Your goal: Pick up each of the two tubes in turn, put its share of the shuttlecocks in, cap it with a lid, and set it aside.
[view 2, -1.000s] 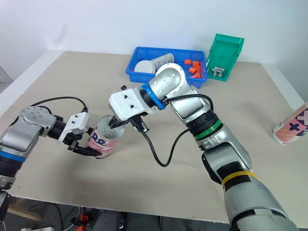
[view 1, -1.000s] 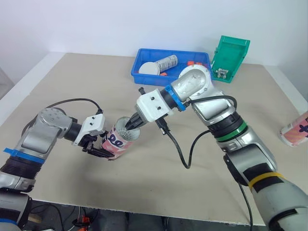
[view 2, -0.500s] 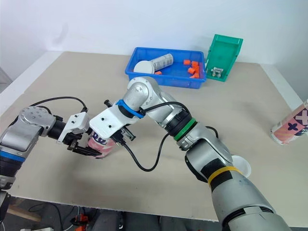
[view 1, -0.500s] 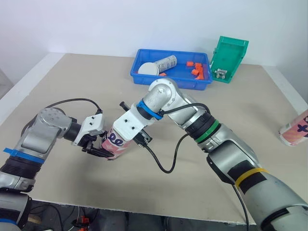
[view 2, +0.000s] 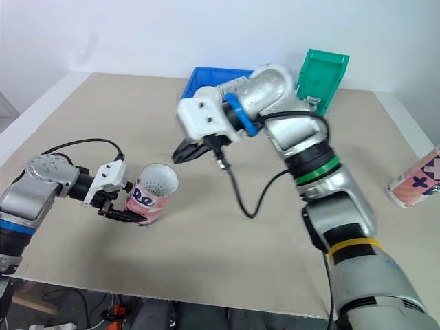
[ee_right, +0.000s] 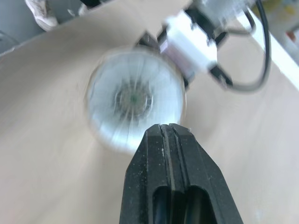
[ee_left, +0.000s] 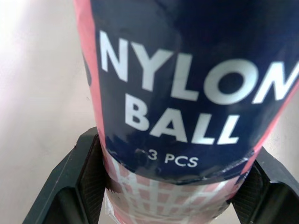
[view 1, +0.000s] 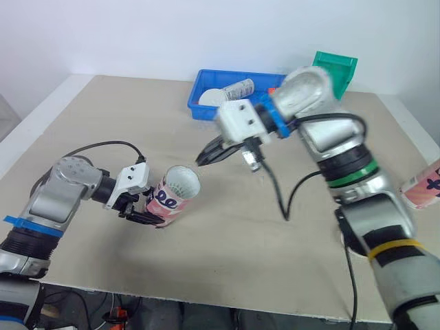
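We see the left gripper [view 1: 143, 210] clamped on the tube [view 1: 173, 194] at the near left of the table [view 1: 82, 130]. It holds the tube low down and tilted, with the open mouth facing up and to the right. A shuttlecock [ee_right: 133, 98] sits inside, skirt towards the mouth. The right gripper [view 1: 201, 160] hovers just beyond the mouth, fingers pressed together and holding nothing. The second tube [view 1: 421, 184] stands at the far right edge. A white disc [view 1: 213, 97], likely a lid, rests in the blue bin [view 1: 275, 110] at the far side.

The risk here, we reckon, is the low grip: pressing a lid on could lever the tube round between the fingers. Any more tilt could also let the shuttlecock slide out.
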You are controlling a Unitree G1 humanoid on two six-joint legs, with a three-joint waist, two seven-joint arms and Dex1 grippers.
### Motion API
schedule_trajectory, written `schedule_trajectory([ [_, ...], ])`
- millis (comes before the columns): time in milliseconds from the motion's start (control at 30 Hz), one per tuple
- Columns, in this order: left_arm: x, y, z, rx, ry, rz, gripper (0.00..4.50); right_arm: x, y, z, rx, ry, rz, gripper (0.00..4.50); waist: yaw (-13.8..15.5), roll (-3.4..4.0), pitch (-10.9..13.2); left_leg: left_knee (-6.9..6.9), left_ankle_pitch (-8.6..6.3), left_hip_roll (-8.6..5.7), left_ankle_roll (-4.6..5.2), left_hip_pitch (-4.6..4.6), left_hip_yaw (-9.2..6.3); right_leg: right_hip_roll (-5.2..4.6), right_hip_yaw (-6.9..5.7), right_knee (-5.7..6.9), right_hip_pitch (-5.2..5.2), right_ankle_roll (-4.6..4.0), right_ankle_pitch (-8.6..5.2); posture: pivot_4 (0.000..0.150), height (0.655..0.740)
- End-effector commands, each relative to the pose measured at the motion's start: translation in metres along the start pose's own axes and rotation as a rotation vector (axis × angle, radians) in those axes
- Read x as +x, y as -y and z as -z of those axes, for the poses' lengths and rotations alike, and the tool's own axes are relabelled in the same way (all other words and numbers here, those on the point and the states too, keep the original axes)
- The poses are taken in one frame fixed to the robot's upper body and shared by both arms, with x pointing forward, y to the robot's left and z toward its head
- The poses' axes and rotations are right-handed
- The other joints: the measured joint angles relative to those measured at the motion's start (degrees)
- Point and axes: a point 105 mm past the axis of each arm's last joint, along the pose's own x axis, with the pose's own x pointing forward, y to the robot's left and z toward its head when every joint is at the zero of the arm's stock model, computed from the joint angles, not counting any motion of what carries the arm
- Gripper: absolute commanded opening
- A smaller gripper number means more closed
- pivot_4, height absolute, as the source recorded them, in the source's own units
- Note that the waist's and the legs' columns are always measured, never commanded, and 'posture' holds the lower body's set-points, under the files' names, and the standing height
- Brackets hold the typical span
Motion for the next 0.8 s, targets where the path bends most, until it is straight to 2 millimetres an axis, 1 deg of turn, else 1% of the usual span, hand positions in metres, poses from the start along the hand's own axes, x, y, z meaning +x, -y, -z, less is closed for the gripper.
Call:
schedule_trajectory([
  [33, 0.005, 0.000, -0.030, 0.075, 0.138, -0.014, 3.21, -0.027, -0.011, -0.004, -0.001, 0.003, 0.027, 0.10, -0.07, -0.03, 0.02, -0.01, -0.02, 0.00, -0.02, 0.00, 0.07, -0.03, 0.03, 0.00, -0.03, 0.00, -0.01, 0.150, 0.7038],
  [133, 0.009, 0.002, -0.049, 0.099, 0.238, -0.029, 3.21, -0.045, -0.026, 0.008, 0.072, -0.028, 0.093, 0.10, -0.17, -0.15, 0.08, -0.02, -0.04, 0.00, -0.04, -0.14, 0.08, -0.03, 0.03, -0.05, -0.14, 0.01, -0.01, 0.150, 0.7038],
  [167, 0.011, 0.002, -0.053, 0.106, 0.270, -0.044, 3.21, -0.051, -0.032, 0.013, 0.114, -0.033, 0.121, 0.36, -0.17, -0.15, 0.08, -0.03, -0.04, 0.01, -0.04, -0.21, 0.08, -0.01, 0.04, -0.06, -0.19, 0.03, 0.01, 0.150, 0.7038],
  [200, 0.013, 0.001, -0.056, 0.108, 0.295, -0.057, 3.21, -0.057, -0.039, 0.017, 0.155, -0.038, 0.141, 0.71, -0.18, -0.15, 0.09, -0.03, -0.04, 0.01, -0.03, -0.31, 0.06, -0.01, 0.02, -0.04, -0.29, 0.20, 0.14, 0.150, 0.7038],
  [233, 0.016, 0.001, -0.056, 0.106, 0.310, -0.066, 3.21, -0.063, -0.044, 0.021, 0.192, -0.054, 0.171, 1.01, -0.19, -0.14, 0.09, -0.04, -0.05, 0.01, -0.03, -0.34, 0.07, -0.01, 0.03, -0.02, -0.34, 0.18, 0.14, 0.150, 0.7038],
  [300, 0.025, 0.001, -0.050, 0.097, 0.323, -0.086, 3.21, -0.076, -0.056, 0.034, 0.252, -0.118, 0.234, 1.95, -0.19, -0.13, 0.09, -0.08, -0.06, 0.01, -0.02, -0.41, 0.06, 0.04, 0.04, -0.02, -0.42, -0.05, 0.26, 0.150, 0.7038],
  [367, 0.033, 0.003, -0.046, 0.060, 0.351, -0.080, 3.21, -0.088, -0.068, 0.045, 0.301, -0.178, 0.280, 2.85, -0.27, -0.13, 0.09, -0.12, -0.08, 0.00, 0.01, -0.45, 0.07, 0.04, 0.06, -0.02, -0.48, -0.08, 0.24, 0.150, 0.7038],
  [433, 0.048, 0.004, -0.041, 0.022, 0.387, -0.069, 3.21, -0.106, -0.092, 0.070, 0.386, -0.306, 0.296, 3.93, -0.25, -0.13, 0.09, -0.12, -0.11, -0.01, 0.01, -0.51, 0.10, 0.05, 0.09, -0.03, -0.54, -0.06, 0.23, 0.150, 0.7038],
  [467, 0.055, 0.006, -0.040, 0.013, 0.401, -0.057, 3.21, -0.112, -0.104, 0.079, 0.421, -0.360, 0.283, 4.25, -0.24, -0.12, 0.10, -0.11, -0.11, -0.04, 0.01, -0.51, 0.08, 0.05, 0.10, -0.03, -0.52, 0.00, 0.19, 0.150, 0.7038],
  [533, 0.067, 0.006, -0.040, 0.013, 0.422, -0.053, 3.21, -0.123, -0.124, 0.095, 0.494, -0.444, 0.267, 4.25, -0.17, -0.12, 0.10, -0.05, -0.11, -0.06, 0.01, -0.55, 0.09, 0.04, 0.13, -0.03, -0.54, 0.25, 0.09, 0.150, 0.7038],
  [600, 0.077, 0.003, -0.041, 0.014, 0.444, -0.071, 3.21, -0.128, -0.138, 0.103, 0.545, -0.478, 0.252, 4.25, -0.68, -0.09, 0.12, 0.02, -0.10, -0.08, 0.01, -0.58, 0.12, 0.03, 0.19, -0.04, -0.55, 0.34, 0.13, 0.150, 0.7038],
  [700, 0.090, -0.006, -0.044, -0.031, 0.501, -0.110, 3.21, -0.136, -0.160, 0.118, 0.622, -0.544, 0.211, 4.25, -1.04, 0.01, 0.08, 0.05, -0.04, -0.05, -0.02, -0.56, 0.25, 0.06, 0.36, -0.05, -0.63, 0.47, 0.34, 0.150, 0.7038],
  [800, 0.109, -0.001, -0.040, -0.040, 0.501, -0.099, 3.21, -0.147, -0.180, 0.130, 0.710, -0.606, 0.187, 4.25, -1.03, 0.00, 0.09, 0.17, 0.02, -0.14, 0.01, -0.50, 0.27, 0.03, 0.47, -0.05, -0.50, 0.37, 0.25, 0.150, 0.7038],
])
